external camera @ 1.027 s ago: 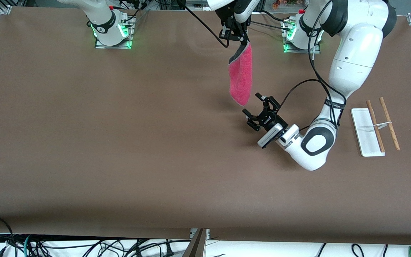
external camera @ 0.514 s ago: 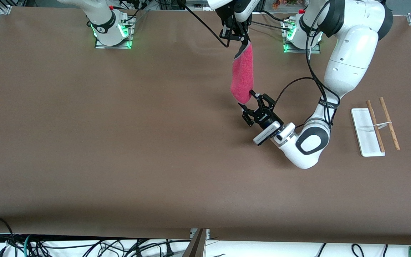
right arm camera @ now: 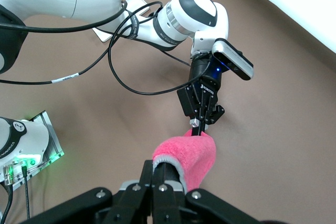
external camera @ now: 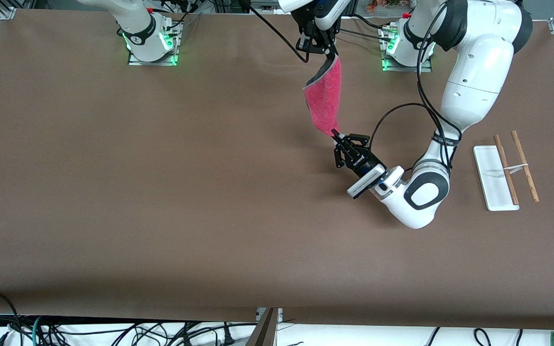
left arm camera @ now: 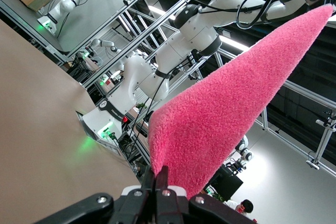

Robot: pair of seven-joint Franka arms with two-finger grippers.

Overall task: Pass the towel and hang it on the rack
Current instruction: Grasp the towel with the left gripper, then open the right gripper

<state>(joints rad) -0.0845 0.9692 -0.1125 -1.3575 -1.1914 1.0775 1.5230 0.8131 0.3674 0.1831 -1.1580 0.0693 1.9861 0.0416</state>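
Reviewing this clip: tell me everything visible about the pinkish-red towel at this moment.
The small pinkish-red fuzzy towel with a thin grey edging and dark grey back hangs in the air over the brown table, stretched at a slant. The right arm's tool is shut on its upper corner; the left arm's tool is shut on its lower corner. It touches neither the table nor the rack.
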